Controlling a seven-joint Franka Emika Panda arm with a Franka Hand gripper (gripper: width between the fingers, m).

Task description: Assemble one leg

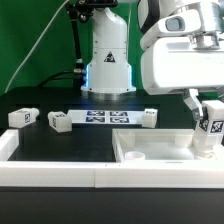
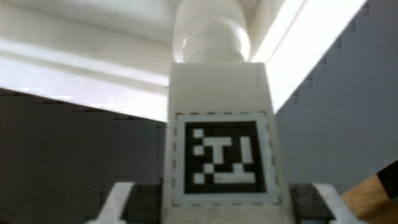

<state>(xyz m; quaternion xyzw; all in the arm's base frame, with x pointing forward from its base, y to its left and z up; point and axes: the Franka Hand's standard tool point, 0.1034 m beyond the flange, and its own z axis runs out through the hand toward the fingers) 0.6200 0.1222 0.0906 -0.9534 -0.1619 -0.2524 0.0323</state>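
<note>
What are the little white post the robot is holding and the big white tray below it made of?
The leg looks like white plastic: smooth, even in colour, with a soft sheen. Its black-and-white tag seems to be a printed sticker. The panel is probably the same white plastic, going by its raised rim, though painted wood cannot be ruled out.

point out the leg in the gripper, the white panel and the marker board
held leg point(image 1: 209, 128), exterior view, tagged side
white panel point(image 1: 165, 149), exterior view, inner floor
marker board point(image 1: 106, 118), exterior view, its middle
</note>
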